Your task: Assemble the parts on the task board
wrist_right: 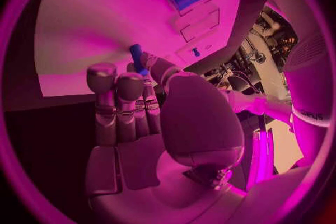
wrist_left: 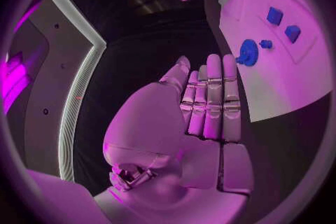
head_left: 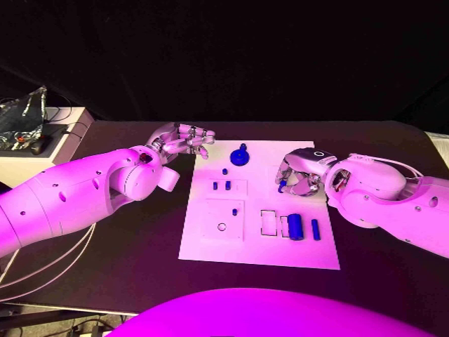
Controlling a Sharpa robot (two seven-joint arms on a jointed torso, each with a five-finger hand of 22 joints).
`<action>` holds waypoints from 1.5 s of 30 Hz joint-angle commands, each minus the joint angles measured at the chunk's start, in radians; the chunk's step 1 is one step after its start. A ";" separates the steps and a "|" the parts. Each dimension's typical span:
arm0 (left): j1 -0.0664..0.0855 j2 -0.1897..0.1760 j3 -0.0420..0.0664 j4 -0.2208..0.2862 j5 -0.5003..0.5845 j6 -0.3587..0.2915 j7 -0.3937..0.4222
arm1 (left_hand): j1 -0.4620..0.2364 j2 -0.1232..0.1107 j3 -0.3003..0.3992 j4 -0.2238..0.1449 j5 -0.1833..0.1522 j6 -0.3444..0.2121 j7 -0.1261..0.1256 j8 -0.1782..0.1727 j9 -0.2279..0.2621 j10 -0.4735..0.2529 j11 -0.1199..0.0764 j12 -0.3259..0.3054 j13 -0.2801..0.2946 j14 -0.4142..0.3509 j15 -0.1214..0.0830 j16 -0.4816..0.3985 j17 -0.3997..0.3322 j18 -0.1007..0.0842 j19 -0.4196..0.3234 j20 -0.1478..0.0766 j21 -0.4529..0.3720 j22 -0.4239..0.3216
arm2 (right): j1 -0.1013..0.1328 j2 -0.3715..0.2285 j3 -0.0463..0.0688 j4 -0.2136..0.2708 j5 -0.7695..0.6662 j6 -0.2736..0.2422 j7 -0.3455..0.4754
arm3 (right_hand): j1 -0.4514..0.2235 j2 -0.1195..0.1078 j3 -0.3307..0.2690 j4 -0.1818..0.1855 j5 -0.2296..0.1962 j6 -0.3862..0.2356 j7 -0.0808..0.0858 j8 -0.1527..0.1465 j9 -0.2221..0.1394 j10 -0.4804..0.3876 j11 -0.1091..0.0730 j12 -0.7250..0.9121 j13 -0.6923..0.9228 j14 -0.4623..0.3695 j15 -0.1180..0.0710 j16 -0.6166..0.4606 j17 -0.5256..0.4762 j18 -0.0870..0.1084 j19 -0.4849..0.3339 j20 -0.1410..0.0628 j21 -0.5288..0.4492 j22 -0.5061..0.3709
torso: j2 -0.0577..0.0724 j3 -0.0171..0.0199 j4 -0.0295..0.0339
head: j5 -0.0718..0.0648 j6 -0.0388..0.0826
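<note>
Right robot hand point(head_left: 297, 177) pinching small blue peg point(wrist_right: 136, 57)

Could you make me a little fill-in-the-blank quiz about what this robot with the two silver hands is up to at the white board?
1. The right hand pinches a small ____ peg.
2. The left hand hovers off the task board and holds ____.
3. The gear-shaped part lies nearer the ____ hand.
4. The task board rests on a ____ table.

Missing words: blue; nothing; left; black
</note>
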 commanded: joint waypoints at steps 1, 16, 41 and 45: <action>0.000 0.001 0.001 0.001 0.007 0.012 0.013 | 0.003 -0.001 -0.002 -0.001 0.000 0.001 0.000 -0.002 0.001 0.000 0.003 -0.004 0.000 0.003 0.002 -0.005 0.001 0.004 0.003 0.002 -0.004 0.001 | 0.001 -0.006 0.002 0.014 -0.044 -0.069 -0.015 | 0.013 0.026 0.011 0.001 -0.007 0.010 -0.001 0.001 0.001 0.053 -0.037 0.003 0.003 0.001 -0.006 0.001 0.003 0.011 0.052 -0.009 0.008 0.083 | 0.000 0.0003 -0.0017 | 0.000 0.000; 0.000 0.008 0.001 -0.007 0.008 0.013 0.015 | 0.003 0.001 -0.001 -0.001 0.000 0.002 0.000 -0.002 0.001 0.000 0.003 -0.004 0.000 0.003 0.002 -0.005 0.002 0.004 0.004 0.002 -0.006 0.003 | 0.030 -0.045 0.021 0.143 -0.045 -0.140 -0.011 | 0.013 0.018 0.020 0.005 -0.011 0.011 -0.002 0.001 0.001 0.054 -0.037 0.003 0.003 0.002 -0.006 0.000 0.008 0.010 0.051 -0.010 0.015 0.083 | 0.000 0.0000 -0.0021 | 0.004 0.000; 0.000 0.020 0.001 -0.012 0.008 0.016 0.013 | 0.003 0.001 -0.001 -0.001 0.000 0.002 0.000 -0.002 0.001 0.000 0.003 -0.003 0.000 0.003 0.002 -0.005 0.002 0.004 0.004 0.002 -0.006 0.003 | -0.108 0.186 0.000 0.136 -0.035 -0.164 0.052 | 0.015 0.021 0.021 0.000 0.005 0.007 0.003 0.001 0.001 0.048 -0.034 0.003 0.003 0.003 -0.004 -0.007 0.007 0.016 0.049 -0.008 -0.002 0.080 | 0.000 -0.0015 0.0000 | 0.034 0.000; 0.000 0.020 0.001 -0.011 0.008 0.016 0.013 | 0.002 0.002 -0.001 0.000 0.000 0.002 0.000 -0.002 0.001 0.000 0.003 -0.003 0.000 0.003 0.002 -0.005 0.002 0.004 0.004 0.002 -0.008 0.005 | -0.117 0.200 -0.006 0.116 -0.038 -0.144 0.048 | 0.014 0.021 0.020 0.000 0.005 0.006 0.004 0.001 0.001 0.047 -0.034 0.003 0.003 0.003 -0.004 -0.007 0.007 0.016 0.048 -0.007 -0.006 0.079 | 0.000 -0.0006 -0.0007 | 0.038 0.000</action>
